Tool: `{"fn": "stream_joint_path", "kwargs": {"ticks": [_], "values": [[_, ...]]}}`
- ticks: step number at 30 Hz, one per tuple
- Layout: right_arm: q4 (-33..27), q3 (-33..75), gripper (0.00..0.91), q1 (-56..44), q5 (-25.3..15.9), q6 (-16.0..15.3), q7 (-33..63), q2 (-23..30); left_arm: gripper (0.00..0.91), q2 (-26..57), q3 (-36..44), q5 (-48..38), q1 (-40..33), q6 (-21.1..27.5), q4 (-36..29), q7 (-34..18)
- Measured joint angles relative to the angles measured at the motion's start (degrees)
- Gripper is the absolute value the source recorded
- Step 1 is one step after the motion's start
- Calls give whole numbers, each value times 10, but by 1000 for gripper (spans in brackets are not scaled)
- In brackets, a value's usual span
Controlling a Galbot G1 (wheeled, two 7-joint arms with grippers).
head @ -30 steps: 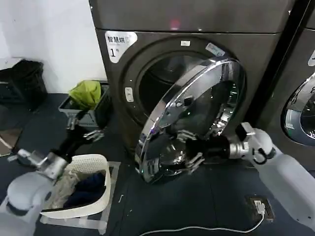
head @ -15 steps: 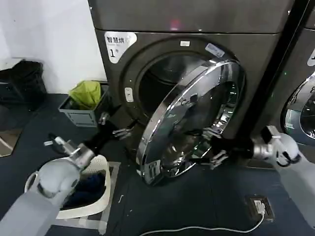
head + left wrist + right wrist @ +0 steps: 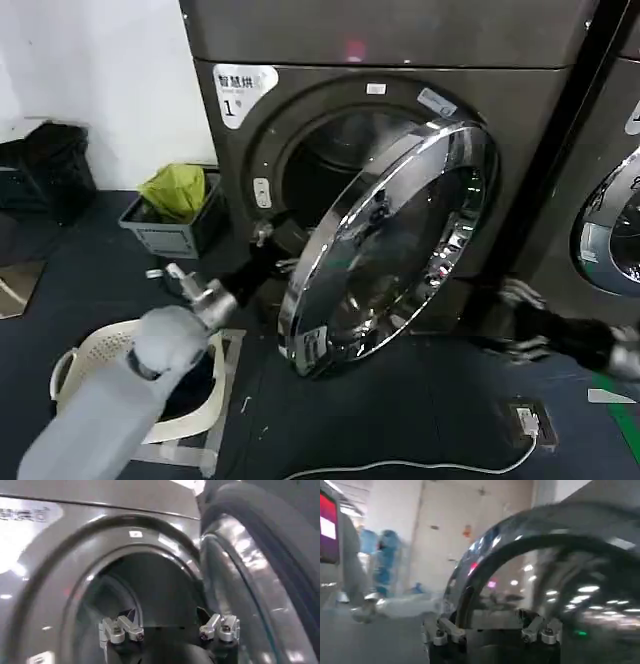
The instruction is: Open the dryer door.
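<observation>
Right gripper (image 3: 520, 320) withdrew; left gripper (image 3: 268, 248) advanced — doorward.

Dark floor (image 3: 400, 420): white laundry basket (image 3: 85, 355), grey bin (image 3: 170, 238) w/ green cloth, white cable (image 3: 400, 465).

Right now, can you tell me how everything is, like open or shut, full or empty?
dryer door: partly open, swung out from the drum opening.
left pincer: open, reaching toward the gap beside the door's edge, holding nothing.
right pincer: open, low on the far side of the door, apart from it.
laundry basket: on the floor, dark clothes inside.
grey bin: holds a green cloth.
</observation>
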Motion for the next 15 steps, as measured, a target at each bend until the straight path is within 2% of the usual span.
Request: {"fn": "stream_joint_path", "kwargs": {"ticks": [4,11,15], "values": [[14,94,907,-84,-8,49,45,43,907,-14,31,-2,-14,-8,4,2],[15,220,907,-184,-75,149,174,139,907,-37,72,-9,-37,-24,16,3],[7,279,907,-220,-141,155,274,206,907,-51,93,-12,-51,-30,23,1]]}}
